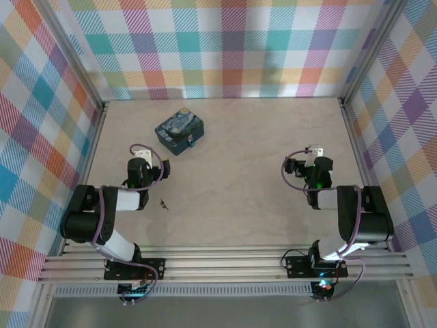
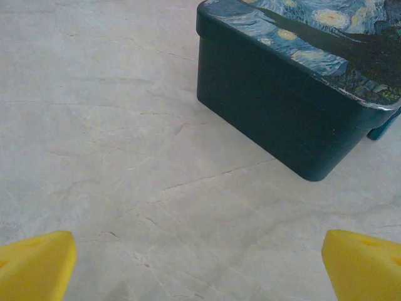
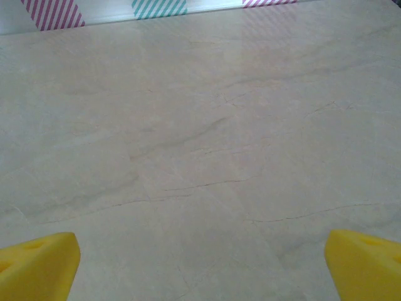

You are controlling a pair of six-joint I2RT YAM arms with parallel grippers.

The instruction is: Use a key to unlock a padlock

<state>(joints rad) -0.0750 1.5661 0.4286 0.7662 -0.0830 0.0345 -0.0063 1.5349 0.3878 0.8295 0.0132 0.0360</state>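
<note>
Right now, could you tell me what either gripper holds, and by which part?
Nothing is held; both the left gripper and right gripper have open, empty jaws.

At lower left of the frame the left arm (image 1: 113,215), and at lower right the right arm (image 1: 351,219), are black with white segments. Purple cables (image 1: 164,167) loop along both. The left gripper (image 2: 200,269) has yellow, wedge-shaped fingertips (image 2: 34,266).
</note>
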